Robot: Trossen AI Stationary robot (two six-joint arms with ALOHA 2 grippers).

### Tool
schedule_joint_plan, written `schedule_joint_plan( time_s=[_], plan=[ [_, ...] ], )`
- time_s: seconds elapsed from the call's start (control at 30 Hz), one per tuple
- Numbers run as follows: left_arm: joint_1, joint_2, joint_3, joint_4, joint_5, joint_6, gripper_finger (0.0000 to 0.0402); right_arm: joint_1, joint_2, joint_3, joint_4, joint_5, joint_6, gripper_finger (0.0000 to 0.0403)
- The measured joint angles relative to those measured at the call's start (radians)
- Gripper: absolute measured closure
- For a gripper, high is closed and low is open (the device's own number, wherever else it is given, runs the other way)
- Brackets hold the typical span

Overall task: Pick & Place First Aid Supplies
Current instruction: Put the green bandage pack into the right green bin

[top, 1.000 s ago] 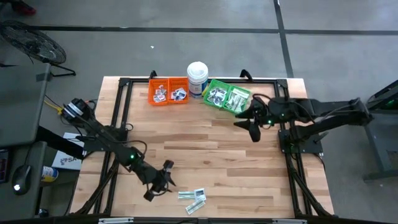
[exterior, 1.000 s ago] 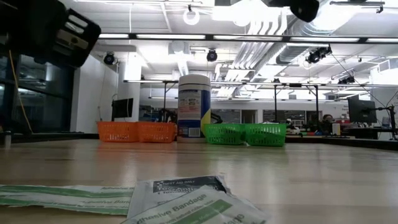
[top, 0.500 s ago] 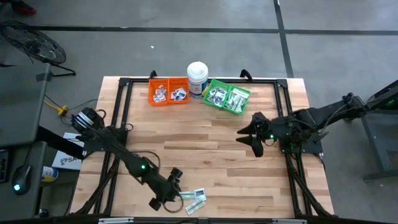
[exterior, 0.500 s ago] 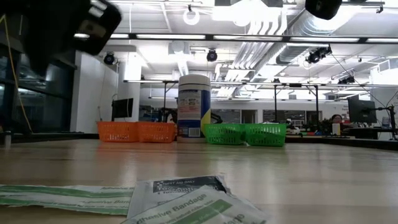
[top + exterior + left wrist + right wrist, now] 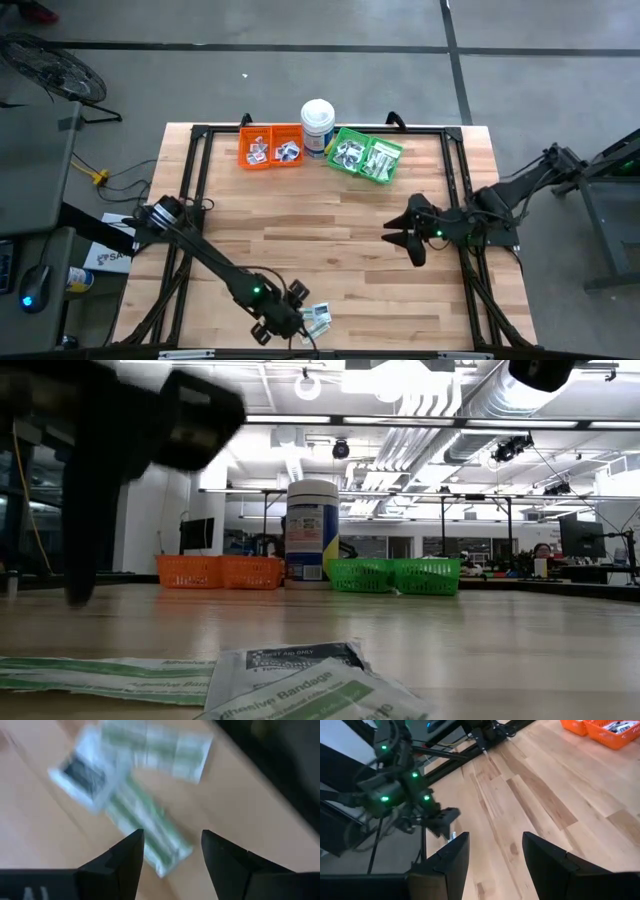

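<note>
Presently, the loose first aid supplies (image 5: 316, 320) lie in a small overlapping cluster on the table (image 5: 330, 240) near its front edge, well apart from the bins at the far side; two similar green-and-white strips meet at a square white packet (image 5: 82, 770). The left gripper (image 5: 297, 312) is positioned over this cluster with its fingers spread and nothing held; one strip lies between the fingertips in the left wrist view. For a clean pick, the fingers should be lowered astride one packet only, preferably the strip's free end, and closed flat against the wood so that the overlapping packets are not dragged. The right gripper (image 5: 412, 238) waits over the right half of the table, its fingers parted and empty.

The high view shows the orange bin (image 5: 270, 146), the green bin (image 5: 364, 156) and the white tub (image 5: 318, 122), both bins already holding packets; the low view alone shows the print on the nearest packets (image 5: 300, 680); the overlap is best judged from the left wrist view; the right wrist view shows the left arm (image 5: 395, 795) from across the table.
</note>
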Motion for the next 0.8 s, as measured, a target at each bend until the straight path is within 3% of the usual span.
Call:
schedule_joint_plan(
  time_s=[0.53, 0.8],
  plan=[
    [-0.001, 0.142, 0.008, -0.054, 0.038, -0.112, 0.0212, 0.024, 0.080, 0.000, 0.075, 0.007, 0.005, 0.0226],
    [-0.003, 0.154, 0.011, -0.096, -0.005, -0.191, 0.0284, 0.024, 0.093, 0.000, 0.106, -0.003, 0.005, 0.0226]
  ],
)
